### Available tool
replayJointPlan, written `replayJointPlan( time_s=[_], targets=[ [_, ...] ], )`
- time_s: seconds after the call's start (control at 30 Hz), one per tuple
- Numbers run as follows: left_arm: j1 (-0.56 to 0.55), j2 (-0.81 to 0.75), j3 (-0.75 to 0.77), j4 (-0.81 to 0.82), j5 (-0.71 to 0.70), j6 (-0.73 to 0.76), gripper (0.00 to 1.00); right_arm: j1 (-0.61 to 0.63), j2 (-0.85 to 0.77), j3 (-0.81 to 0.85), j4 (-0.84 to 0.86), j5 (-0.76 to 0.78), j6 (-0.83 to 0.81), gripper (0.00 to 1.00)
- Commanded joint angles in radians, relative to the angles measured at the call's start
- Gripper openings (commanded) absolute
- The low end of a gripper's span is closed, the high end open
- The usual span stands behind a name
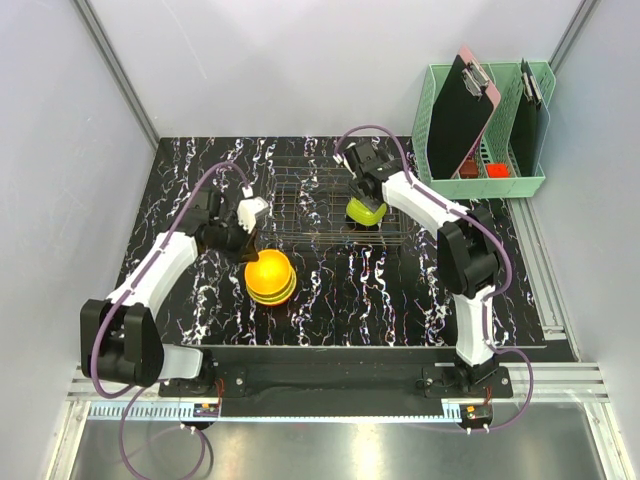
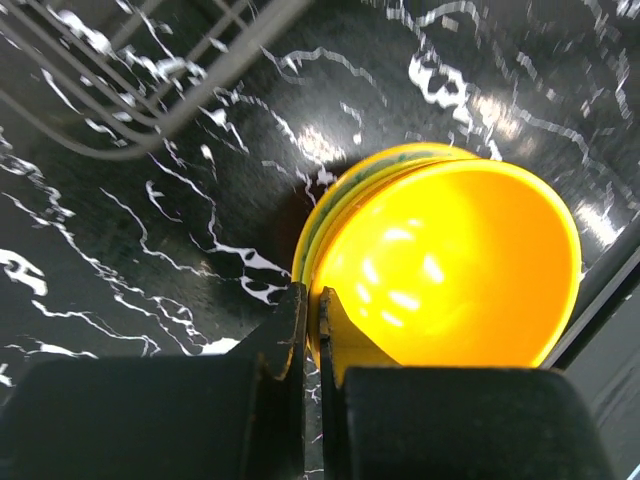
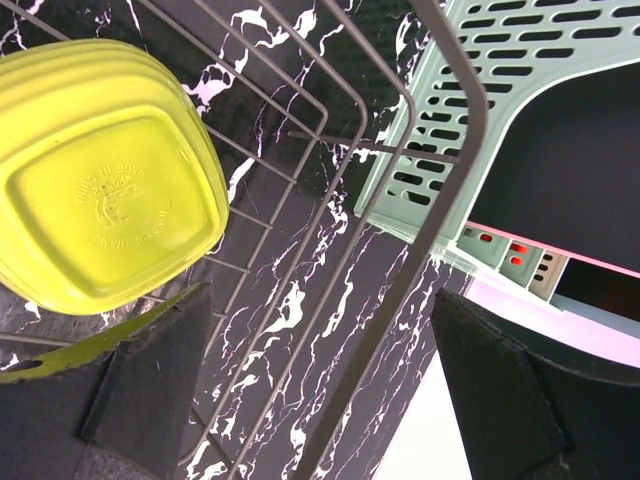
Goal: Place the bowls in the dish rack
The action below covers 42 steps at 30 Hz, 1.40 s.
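Note:
An orange bowl (image 1: 268, 272) tops a nested stack on the black marbled table, in front of the dish rack (image 1: 320, 200); a yellow-green rim (image 2: 330, 200) shows under it. My left gripper (image 1: 246, 240) is shut on the orange bowl (image 2: 450, 270) at its far rim, one finger inside and one outside (image 2: 313, 322). A lime green bowl (image 1: 365, 212) lies bottom up in the rack's right part (image 3: 110, 190). My right gripper (image 1: 358, 186) hangs open just above it (image 3: 320, 296), holding nothing. The rack wires (image 3: 440, 150) pass between its fingers.
A mint-green plastic basket (image 1: 480, 182) with dark clipboards (image 1: 462, 110) stands at the back right, close to the rack's right end (image 3: 470, 80). The rack's corner (image 2: 150, 90) lies just beyond the stack. White walls enclose the table on three sides.

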Motion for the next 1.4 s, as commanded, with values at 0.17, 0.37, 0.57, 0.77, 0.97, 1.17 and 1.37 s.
replayJointPlan(
  time_s=[0.17, 0.37, 0.57, 0.77, 0.97, 1.17, 1.37],
  targets=[
    [0.010, -0.083, 0.123, 0.039, 0.093, -0.079, 0.00, -0.004, 0.076, 0.035, 0.040, 0.024, 0.004, 0.96],
    [0.011, -0.118, 0.109, 0.036, 0.091, -0.073, 0.00, -0.001, 0.120, 0.071, 0.039, 0.018, 0.018, 0.96],
    [0.013, -0.129, 0.095, 0.034, 0.103, -0.080, 0.00, 0.005, 0.154, 0.139, 0.031, 0.023, 0.026, 0.96],
    [0.014, -0.143, 0.098, 0.034, 0.111, -0.079, 0.00, 0.007, 0.197, 0.214, 0.017, 0.012, 0.032, 0.95],
    [0.016, -0.150, 0.100, 0.034, 0.120, -0.082, 0.00, 0.031, 0.241, 0.271, -0.003, 0.011, 0.030, 0.95],
    [0.017, -0.152, 0.092, 0.034, 0.123, -0.080, 0.00, 0.053, 0.280, 0.297, -0.004, 0.009, 0.029, 0.95],
    [0.019, -0.157, 0.092, 0.034, 0.142, -0.082, 0.00, 0.056, 0.334, 0.378, -0.003, 0.098, 0.026, 0.95]
  ],
)
